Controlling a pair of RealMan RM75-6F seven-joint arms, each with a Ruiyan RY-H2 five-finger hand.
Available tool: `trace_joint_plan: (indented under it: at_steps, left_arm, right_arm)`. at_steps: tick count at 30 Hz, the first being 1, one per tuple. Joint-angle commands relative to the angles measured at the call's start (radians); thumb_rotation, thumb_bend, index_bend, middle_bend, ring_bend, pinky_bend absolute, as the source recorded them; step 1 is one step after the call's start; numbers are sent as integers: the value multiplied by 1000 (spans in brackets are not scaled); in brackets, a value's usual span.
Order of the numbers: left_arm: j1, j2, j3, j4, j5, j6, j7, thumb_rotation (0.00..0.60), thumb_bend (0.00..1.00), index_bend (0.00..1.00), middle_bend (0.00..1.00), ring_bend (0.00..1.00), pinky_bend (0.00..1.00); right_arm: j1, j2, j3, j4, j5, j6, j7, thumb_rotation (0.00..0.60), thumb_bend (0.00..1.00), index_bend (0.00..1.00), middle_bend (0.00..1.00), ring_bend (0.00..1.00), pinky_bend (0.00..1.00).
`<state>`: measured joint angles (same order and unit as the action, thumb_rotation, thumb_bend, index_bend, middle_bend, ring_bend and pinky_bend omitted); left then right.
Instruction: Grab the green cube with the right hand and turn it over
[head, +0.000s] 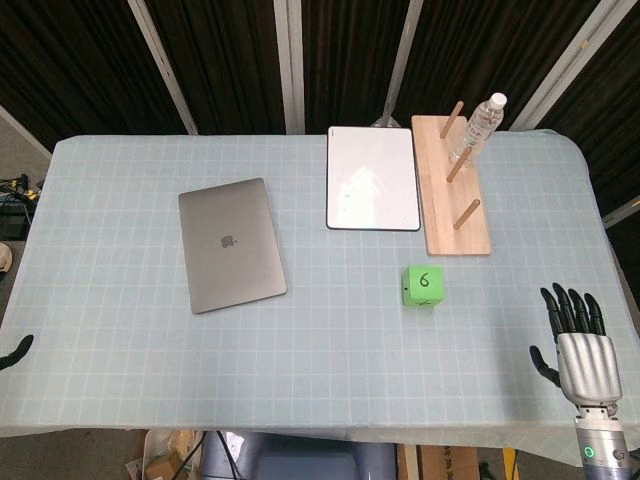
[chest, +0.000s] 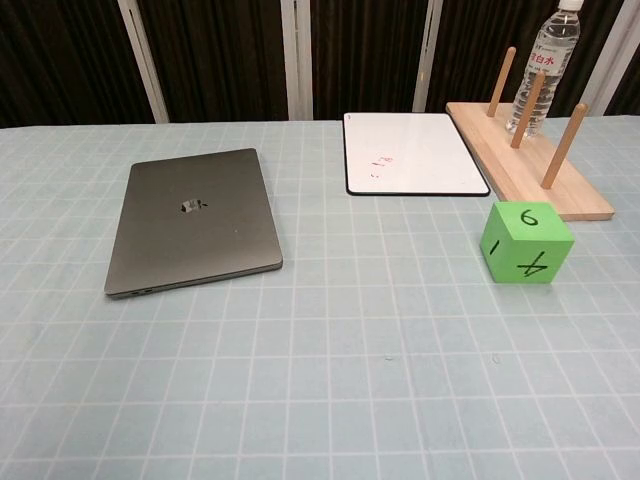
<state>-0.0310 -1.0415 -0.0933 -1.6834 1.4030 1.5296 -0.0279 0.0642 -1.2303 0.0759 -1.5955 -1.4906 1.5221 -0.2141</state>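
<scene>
One green cube is sitting right of centre in the head view, on the checked tablecloth, with a 6 facing up; the chest view is showing a 4 and a 1 on its near faces. It is lying just below the wooden peg board, apart from it.

Right hand: resting at the lower right of the frame, fingers spread and pointing up-frame, holding nothing, well apart from the cube. Left hand: only a dark tip is showing at the left edge, so whether it is released or clenched cannot be told.

Step in hand, as judged: the reach. The hand is needing to travel up-left, settle over the cube, and take opposite side faces so a wrist roll can bring another number up.

Also present: closed laptop left of centre; whiteboard at upper centre; water bottle standing at the board's far end.
</scene>
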Motion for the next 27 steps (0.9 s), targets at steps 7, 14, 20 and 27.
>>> trace_joint_plan:
  at_steps: [7,14,20,27]
  left_arm:
    - [7,1,8,-6,27,18,1,600,315,105,0,0,102]
    - [7,-5,9,-1,33,24,6,600,314,105,0,0,102]
    - [2,3,4,-9,6,1,6,600,315,103,0,0,102]
    - [-4,-1,1,-5,-12,-17,17,600,315,102,0,0,102]
  right_arm:
    - [0,-7,-3,4,-3,-1,-11,600,330,0,55,12,0]
    - [0,-5,-4,0,-3,-3,-7,600,331,0,56,13,0]
    - [8,-3,-13,-8,-9,-23,-23,600,331,0,97,107,0]
    - [59,78,30,-89,31,-90,-82,600,331,8,434,482,308]
